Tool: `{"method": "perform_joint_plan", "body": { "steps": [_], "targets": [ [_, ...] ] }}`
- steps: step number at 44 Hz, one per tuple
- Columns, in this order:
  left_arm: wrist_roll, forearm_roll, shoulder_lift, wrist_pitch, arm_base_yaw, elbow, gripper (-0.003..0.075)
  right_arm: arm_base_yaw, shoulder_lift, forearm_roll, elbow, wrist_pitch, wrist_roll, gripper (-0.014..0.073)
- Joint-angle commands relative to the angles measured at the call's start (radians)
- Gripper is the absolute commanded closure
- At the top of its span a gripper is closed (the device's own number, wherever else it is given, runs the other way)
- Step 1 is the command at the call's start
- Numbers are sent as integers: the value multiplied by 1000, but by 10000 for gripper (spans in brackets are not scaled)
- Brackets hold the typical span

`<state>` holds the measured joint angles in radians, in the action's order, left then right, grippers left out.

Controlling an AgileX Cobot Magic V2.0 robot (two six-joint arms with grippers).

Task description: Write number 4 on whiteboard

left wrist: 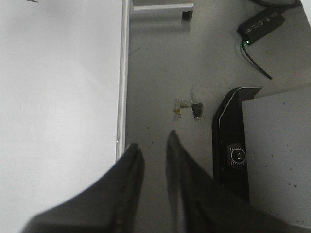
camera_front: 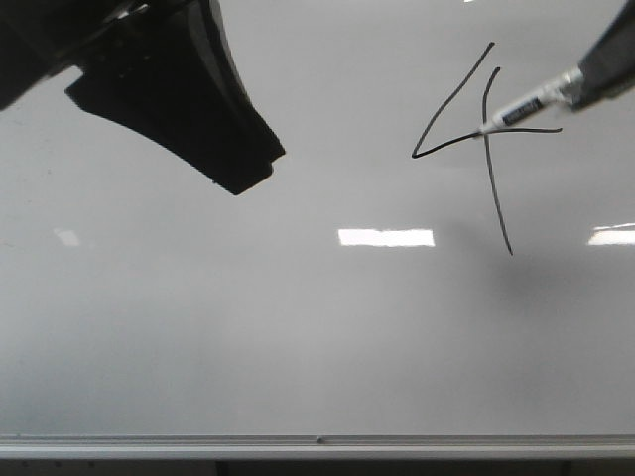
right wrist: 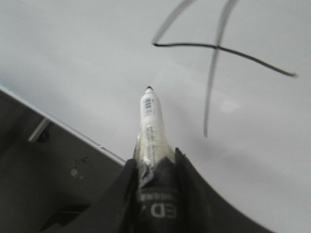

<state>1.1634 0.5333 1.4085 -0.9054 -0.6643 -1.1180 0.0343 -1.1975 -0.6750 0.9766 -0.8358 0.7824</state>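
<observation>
Overhead, the front view showed the whiteboard (camera_front: 248, 327) filling nearly everything, its silver bottom rail running along the lower edge and bright rectangular reflections lying across the middle. The number 4 (camera_front: 476, 134) sat in the upper right part of the board: an open-topped angular figure with a crossbar and 1 long, slightly slanted vertical stroke running down below it.

The right gripper (right wrist: 154, 167) came in from the upper right corner, its jaws clenched around a white marker (camera_front: 524, 112). In the front view the marker's tip lay right at the crossing of the crossbar and the vertical stroke; whether it touched the surface could not be told. In the right wrist view the marker's black tip pointed toward the board with the strokes of the 4 spread beyond it, and the barrel hid part of the board just ahead of the fingers.

The left gripper (left wrist: 151, 148) hung over the upper left of the board, well apart from the figure, covering that corner in the front view. Its jaws were released with a narrow gap and nothing between them. Beyond its fingers, the left wrist view showed the board's edge rail, a grey floor (left wrist: 165, 63), a small black box with a green light (left wrist: 260, 22) and a cable, and a black-edged grey panel (left wrist: 277, 145).
</observation>
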Motion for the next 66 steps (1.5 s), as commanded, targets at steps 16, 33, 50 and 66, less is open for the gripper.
{"method": "perform_joint_plan", "body": {
  "steps": [16, 33, 50, 66],
  "targets": [
    [11, 137, -38, 146, -6, -30, 121, 337, 32, -32, 115, -83, 76, 698],
    [11, 208, -38, 101, -6, -30, 369, 415, 32, -64, 115, -61, 76, 698],
    [11, 282, -38, 93, -6, -30, 741, 415, 32, -64, 115, -58, 76, 594],
    [-109, 147, -45, 172, 77, -21, 741, 379, 125, -44, 104, 56, 52, 165]
  ]
}}
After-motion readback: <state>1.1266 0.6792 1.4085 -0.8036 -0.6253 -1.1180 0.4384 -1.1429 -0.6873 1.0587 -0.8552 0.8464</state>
